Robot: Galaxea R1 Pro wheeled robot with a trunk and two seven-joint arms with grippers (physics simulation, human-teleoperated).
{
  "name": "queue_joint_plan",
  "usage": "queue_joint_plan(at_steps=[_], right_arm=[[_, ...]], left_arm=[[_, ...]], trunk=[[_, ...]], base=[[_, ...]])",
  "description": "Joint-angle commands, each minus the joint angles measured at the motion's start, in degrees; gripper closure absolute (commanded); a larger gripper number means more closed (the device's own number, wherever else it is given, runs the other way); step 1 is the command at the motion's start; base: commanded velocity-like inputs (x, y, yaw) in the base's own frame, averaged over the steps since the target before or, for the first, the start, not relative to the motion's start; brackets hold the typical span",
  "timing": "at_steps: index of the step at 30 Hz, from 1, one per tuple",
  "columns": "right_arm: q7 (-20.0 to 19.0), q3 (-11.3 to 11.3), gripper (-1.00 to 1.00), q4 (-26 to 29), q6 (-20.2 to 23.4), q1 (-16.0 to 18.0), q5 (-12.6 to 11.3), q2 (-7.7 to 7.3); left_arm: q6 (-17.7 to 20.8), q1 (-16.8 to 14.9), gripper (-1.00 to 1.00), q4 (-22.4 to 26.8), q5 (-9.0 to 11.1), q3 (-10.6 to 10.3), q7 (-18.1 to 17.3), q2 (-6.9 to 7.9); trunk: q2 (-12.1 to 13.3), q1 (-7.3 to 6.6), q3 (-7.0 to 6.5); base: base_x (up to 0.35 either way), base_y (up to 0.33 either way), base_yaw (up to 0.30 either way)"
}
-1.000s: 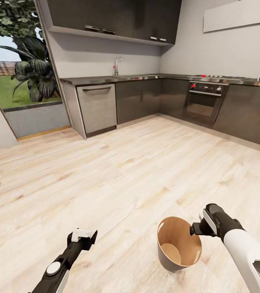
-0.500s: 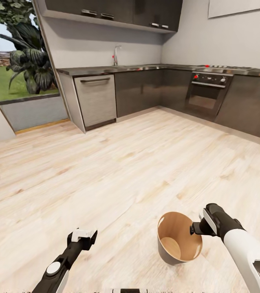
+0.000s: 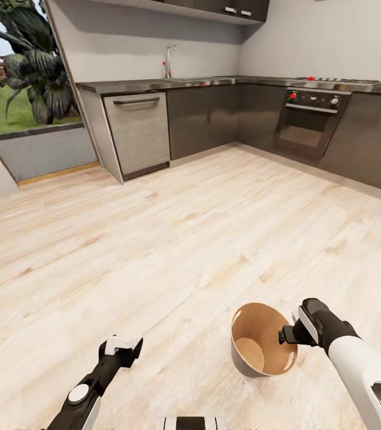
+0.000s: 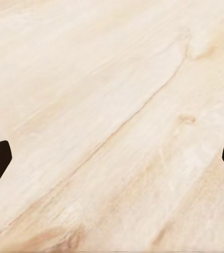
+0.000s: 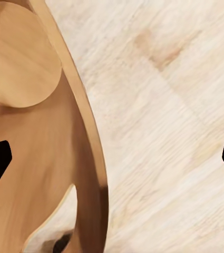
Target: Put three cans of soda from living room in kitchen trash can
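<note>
Kitchen (image 3: 214, 113) nearer, tash can (image 3: 262, 349) too

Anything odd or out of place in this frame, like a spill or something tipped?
The trash can is upright on the kitchen floor, its mouth facing up, with the right gripper at its rim. Its wooden inside shows no cans. No spill or damage.
</note>
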State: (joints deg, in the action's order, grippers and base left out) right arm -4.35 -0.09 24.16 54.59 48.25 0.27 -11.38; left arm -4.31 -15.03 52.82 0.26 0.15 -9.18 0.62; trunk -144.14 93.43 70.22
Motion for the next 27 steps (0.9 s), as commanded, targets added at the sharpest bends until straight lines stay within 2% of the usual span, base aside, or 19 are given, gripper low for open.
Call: queue_joint_plan(at_steps=[1,12,13,20,27], right_arm=[[-0.01,0.0,-1.0,0.0,0.0,0.0,0.0,-0.01],[0.04,0.01,-1.0,0.01,-0.01,0.0,0.0,0.08],[0.04,0.01,1.0,0.01,-0.01,0.0,0.0,0.09],[-0.32,-0.09,1.0,-0.21,-2.57,0.0,0.0,0.11],[-0.29,-0.09,1.0,-0.3,-3.03,0.0,0.02,0.13]], left_arm=[[0.0,0.0,-1.0,0.0,0.0,-0.01,-0.01,0.0],[-0.08,0.0,-1.0,0.0,0.23,-0.06,0.04,0.0],[-0.08,0.0,-1.0,0.02,0.24,-0.06,0.04,0.0],[-0.09,0.0,-1.0,0.05,0.26,-0.06,0.04,0.0],[-0.07,0.0,-1.0,0.03,0.27,-0.06,-0.04,0.0]], trunk=[[-0.02,0.02,0.23],[-0.02,0.02,0.23],[-0.02,0.02,0.23],[-0.02,0.02,0.23],[-0.02,0.02,0.23]], base=[[0.0,0.0,0.0],[0.0,0.0,0.0],[0.0,0.0,0.0],[0.0,0.0,0.0],[0.0,0.0,0.0]])
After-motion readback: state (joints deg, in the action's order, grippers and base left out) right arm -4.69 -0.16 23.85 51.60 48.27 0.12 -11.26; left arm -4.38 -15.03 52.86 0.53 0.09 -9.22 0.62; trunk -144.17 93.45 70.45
